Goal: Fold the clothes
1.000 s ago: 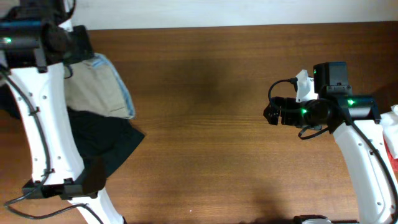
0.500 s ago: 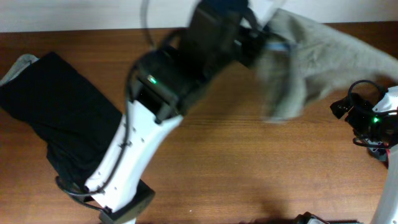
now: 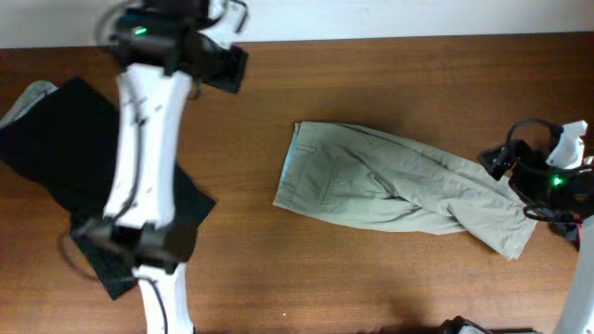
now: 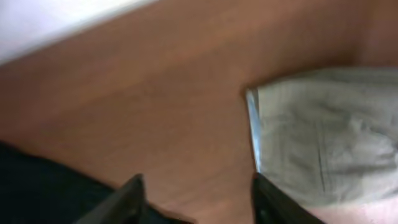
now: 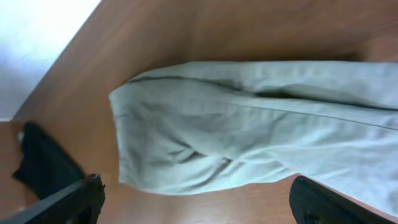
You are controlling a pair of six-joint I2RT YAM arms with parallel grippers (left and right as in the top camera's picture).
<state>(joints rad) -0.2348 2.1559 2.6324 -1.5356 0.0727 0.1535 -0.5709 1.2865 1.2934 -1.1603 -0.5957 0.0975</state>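
Shorts (image 3: 390,181) lie on wooden table (image 3: 371,278) by white wall (image 3: 371,19); left gripper (image 4: 196,186), right gripper (image 5: 196,193) wide.

Khaki shorts (image 5: 249,130) lie spread on the table (image 5: 186,31), a black garment (image 5: 40,162) beyond.

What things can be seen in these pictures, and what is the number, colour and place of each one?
light khaki-green cotton shorts: one, khaki-green, spread on the table, centre to right, waistband pointing left.
black cloth garment: one, black, on the left side of the table, partly under the left arm.
pale grey cloth piece: one, grey, showing at the far-left edge of the black garment.
brown wooden table: one, brown, under everything.
left arm: one, white, over the black garment.
right arm: one, white, at the right edge.
left end effector: one, black, open, empty.
right end effector: one, black, open, by the right end of the shorts.
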